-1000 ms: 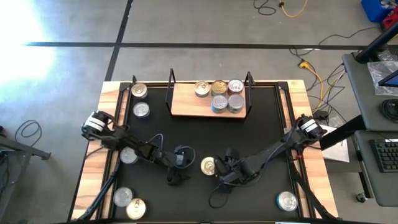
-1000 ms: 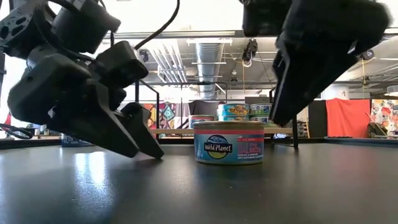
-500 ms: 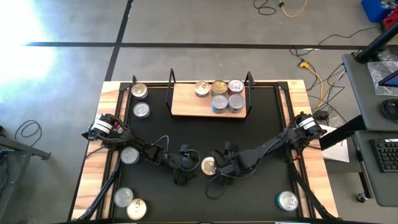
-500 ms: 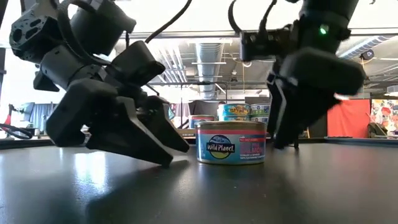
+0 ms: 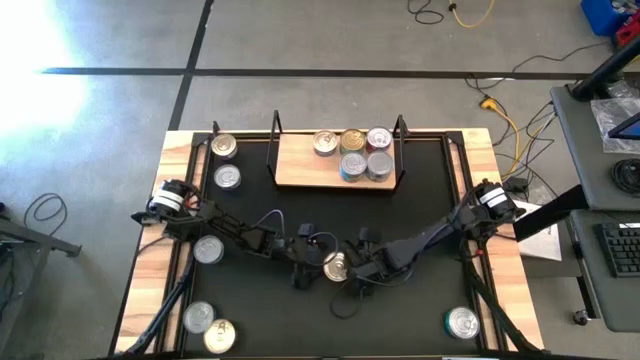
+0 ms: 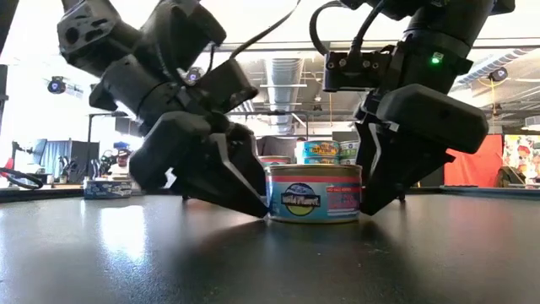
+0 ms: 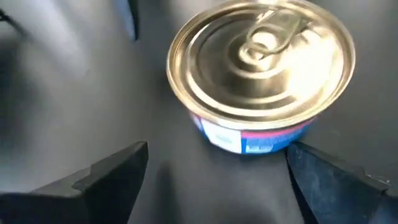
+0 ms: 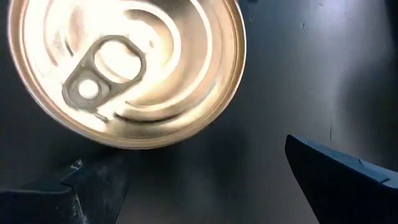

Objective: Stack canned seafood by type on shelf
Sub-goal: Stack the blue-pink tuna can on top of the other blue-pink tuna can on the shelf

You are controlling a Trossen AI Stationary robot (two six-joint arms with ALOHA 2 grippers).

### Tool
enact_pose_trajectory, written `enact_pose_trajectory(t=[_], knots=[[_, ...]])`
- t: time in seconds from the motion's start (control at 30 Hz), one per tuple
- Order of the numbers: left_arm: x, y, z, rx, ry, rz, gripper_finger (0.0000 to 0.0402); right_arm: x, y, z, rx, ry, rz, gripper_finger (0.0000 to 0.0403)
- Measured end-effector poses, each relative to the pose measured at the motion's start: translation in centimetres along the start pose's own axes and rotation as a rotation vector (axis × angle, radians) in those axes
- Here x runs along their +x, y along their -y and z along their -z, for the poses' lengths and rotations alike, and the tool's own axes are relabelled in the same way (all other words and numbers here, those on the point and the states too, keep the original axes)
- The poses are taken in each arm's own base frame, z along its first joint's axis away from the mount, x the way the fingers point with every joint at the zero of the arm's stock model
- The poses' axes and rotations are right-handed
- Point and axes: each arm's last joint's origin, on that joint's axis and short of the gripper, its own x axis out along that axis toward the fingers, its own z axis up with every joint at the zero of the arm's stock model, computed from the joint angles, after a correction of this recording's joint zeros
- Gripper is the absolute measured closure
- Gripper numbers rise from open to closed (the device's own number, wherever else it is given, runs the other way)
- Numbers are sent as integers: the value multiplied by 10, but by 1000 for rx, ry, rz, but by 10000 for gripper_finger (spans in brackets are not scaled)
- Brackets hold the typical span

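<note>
Both arms converge on one gold-lidded tin (image 5: 335, 266) standing upright mid-table, well short of the shelf (image 5: 336, 166), where five tins already sit. Our left gripper (image 5: 312, 262) and right gripper (image 5: 356, 267) flank it, each with jaws spread wide and nothing held. We judge that only one arm should close, fingers squarely straddling the tin's wall, while the other backs away to avoid collision.

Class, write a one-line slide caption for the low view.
Both grippers, left and right, flank a labelled tin on the black table, fingers open.
</note>
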Motion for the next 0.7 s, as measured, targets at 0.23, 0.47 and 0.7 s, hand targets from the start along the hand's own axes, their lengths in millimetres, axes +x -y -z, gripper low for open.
enact_pose_trajectory(t=[0.23, 0.47, 0.7], knots=[[3, 2, -26, 58, 0, 96, 22, 4, 7, -5, 1, 30, 41, 7], [4, 3, -31, -22, -43, 140, 21, 5, 10, -8, 20, 46, 56, 7], [13, 4, -11, -91, -115, 137, 21, 3, 10, -8, 109, 34, 50, 7]])
